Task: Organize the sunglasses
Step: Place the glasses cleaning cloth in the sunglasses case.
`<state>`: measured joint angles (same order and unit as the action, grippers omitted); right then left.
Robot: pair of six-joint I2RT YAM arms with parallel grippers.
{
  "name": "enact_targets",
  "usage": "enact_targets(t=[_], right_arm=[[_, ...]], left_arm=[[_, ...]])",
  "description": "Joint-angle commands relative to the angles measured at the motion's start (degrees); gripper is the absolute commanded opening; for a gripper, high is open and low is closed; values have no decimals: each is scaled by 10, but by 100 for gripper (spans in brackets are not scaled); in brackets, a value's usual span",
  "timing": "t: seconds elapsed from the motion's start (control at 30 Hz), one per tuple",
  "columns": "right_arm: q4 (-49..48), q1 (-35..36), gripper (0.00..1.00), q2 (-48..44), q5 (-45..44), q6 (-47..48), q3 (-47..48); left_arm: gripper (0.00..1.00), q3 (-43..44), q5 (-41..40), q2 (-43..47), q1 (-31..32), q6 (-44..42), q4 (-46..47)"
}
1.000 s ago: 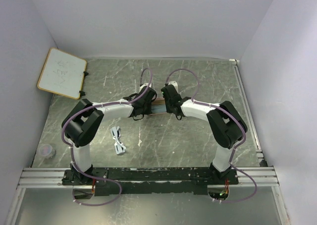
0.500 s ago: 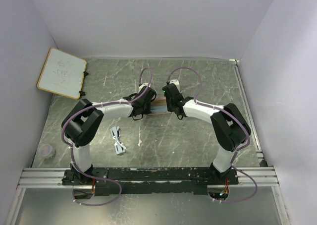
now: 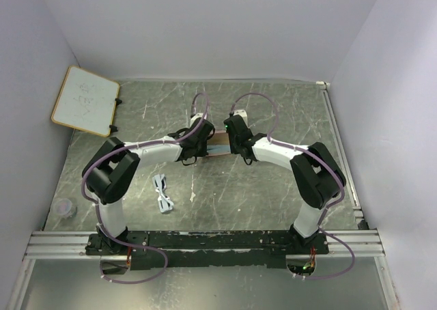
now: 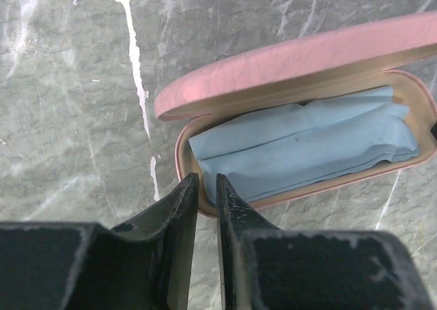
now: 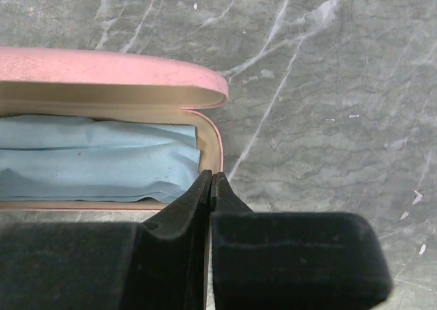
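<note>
Right gripper (image 5: 210,177) has closed empty at the case (image 5: 102,67) rim; left gripper (image 4: 205,180) is part open at its corner.

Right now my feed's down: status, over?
Left gripper at one end of case, grip unclear; right gripper shut at other end. Sunglasses on table, untouched. Cloth fills case.

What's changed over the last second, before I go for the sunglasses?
The right gripper has shut its jaws at the near rim of the open case, and its elbow swung slightly outward. Whether it pinches the rim is unclear. The left gripper stays part open at the case's other end. The sunglasses, the cloth in the case and the whiteboard have not moved.
</note>
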<state>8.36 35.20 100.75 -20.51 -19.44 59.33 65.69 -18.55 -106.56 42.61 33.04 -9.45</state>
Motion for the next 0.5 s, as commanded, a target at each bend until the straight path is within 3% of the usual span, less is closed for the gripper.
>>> enact_targets(t=[0.0,0.47], right_arm=[[-12,-1,0,-9,-3,-2,-11],[-14,0,0,-26,-11,-3,-15]], left_arm=[[28,-11,-18,35,1,-3,-4],[29,-14,-58,79,0,-8,-11]])
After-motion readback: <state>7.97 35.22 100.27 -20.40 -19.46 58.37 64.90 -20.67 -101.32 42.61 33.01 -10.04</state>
